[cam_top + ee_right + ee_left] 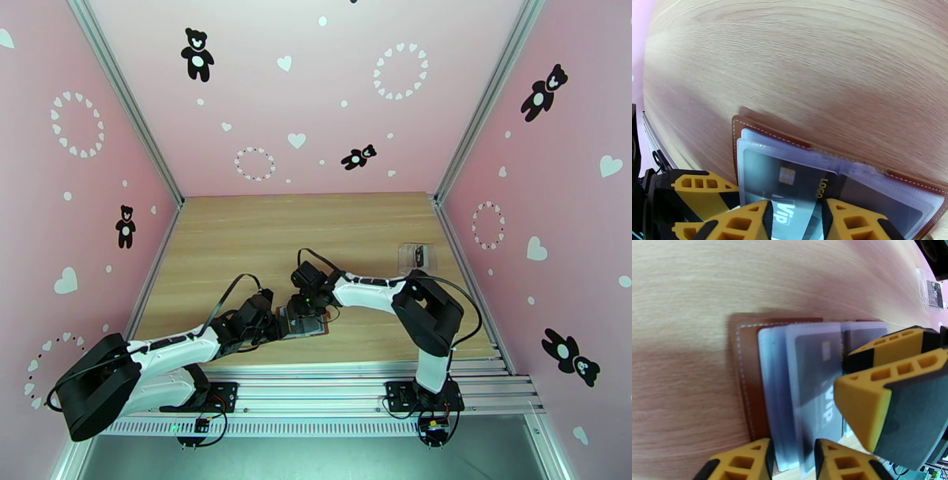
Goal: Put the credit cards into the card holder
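Leather card holder [766, 131] lies open on the table [316, 229] near its front edge, long axis left-right. A dark credit card [802, 183] shows through a clear sleeve, lengthwise front-back. My left claw [793, 461] and right claw [796, 221] straddle the sleeves; whether either grips, I can't tell.

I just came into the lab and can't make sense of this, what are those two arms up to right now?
Both arms are working over the brown card holder, which lies open on the table near their bases. The left gripper sits at one edge of its clear pockets. The right gripper is over a dark credit card marked VIP, lying among those pockets. Whether either gripper is pinching anything can't be told. A clear plastic box sits farther right.
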Robot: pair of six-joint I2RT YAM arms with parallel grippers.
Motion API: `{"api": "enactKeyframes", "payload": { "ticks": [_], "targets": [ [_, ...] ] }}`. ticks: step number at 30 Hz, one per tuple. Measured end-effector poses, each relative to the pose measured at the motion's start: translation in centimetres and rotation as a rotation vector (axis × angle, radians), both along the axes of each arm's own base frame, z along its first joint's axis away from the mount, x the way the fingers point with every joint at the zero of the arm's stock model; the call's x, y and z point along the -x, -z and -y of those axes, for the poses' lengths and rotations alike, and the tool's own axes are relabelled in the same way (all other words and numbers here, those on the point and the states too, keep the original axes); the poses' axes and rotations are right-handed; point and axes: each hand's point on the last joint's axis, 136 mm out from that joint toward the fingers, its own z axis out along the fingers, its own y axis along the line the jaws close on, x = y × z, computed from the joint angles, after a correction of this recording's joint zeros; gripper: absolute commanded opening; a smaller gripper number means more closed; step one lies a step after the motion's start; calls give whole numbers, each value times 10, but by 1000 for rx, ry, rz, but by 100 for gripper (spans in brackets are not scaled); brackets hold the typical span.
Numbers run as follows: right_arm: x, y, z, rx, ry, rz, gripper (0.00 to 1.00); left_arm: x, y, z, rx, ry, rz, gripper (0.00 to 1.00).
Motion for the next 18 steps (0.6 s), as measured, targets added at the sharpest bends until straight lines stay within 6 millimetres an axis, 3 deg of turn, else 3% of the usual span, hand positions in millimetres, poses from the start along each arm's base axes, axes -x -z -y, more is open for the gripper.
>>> {"api": "enactKeyframes", "payload": {
  "ticks": [8, 14, 18],
  "targets": [
    [1, -18, 9, 20, -12, 47, 46, 0, -10, -1, 15, 2, 24, 35],
    [-12, -62, 49, 159, 21, 211, 49, 0, -34, -6, 50, -12, 83, 38],
    [-16, -67, 78, 289, 39, 268, 49, 0, -48, -13, 62, -26, 123, 39]
  ]
}}
